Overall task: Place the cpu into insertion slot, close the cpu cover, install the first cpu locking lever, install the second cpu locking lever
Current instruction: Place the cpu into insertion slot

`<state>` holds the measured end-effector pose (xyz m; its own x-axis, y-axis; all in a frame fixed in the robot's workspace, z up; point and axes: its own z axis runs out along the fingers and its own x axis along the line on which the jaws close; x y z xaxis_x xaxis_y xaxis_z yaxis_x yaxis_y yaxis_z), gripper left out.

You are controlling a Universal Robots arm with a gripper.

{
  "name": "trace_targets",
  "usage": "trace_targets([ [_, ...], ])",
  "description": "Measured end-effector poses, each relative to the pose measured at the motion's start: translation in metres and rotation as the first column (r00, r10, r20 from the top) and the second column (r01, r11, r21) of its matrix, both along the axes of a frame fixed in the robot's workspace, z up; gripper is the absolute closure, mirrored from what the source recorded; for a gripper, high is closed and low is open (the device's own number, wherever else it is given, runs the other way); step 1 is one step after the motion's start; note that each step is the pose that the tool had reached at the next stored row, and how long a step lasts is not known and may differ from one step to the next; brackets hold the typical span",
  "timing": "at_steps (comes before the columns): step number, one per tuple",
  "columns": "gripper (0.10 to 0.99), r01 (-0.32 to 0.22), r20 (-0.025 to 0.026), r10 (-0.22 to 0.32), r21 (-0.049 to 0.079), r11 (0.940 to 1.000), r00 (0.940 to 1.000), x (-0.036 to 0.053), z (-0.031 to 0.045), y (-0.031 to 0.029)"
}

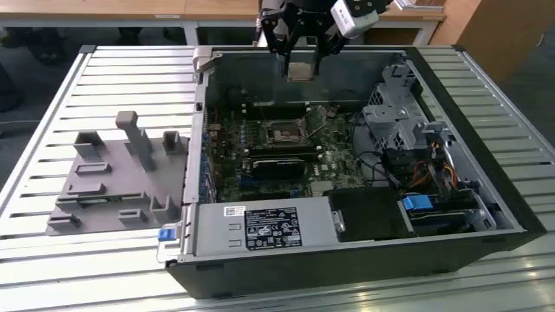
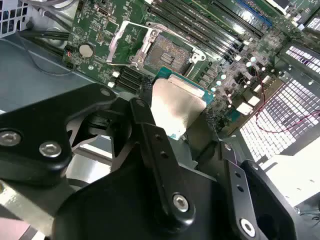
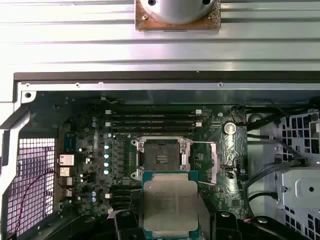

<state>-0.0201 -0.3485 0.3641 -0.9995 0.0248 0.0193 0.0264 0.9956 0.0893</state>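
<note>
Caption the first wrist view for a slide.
The gripper holds the cpu above the motherboard, the insertion slot empty and its cpu cover open.

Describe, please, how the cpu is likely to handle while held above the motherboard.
The cpu looks like a thin rigid plate, so it probably won't flex. Its smooth metal may slip in the fingers. Held by its edges, it could tilt if bumped.

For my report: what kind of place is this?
Probably a robotics lab or workshop: an open computer case lies on a slatted table, and a gripper holds a cpu above its motherboard.
</note>
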Motion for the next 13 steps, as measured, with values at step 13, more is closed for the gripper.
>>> trace_targets([
  [13, 0.557, 0.047, 0.0000, -0.047, 0.000, 0.9989, 0.9989, 0.0000, -0.0001, 0.0000],
])
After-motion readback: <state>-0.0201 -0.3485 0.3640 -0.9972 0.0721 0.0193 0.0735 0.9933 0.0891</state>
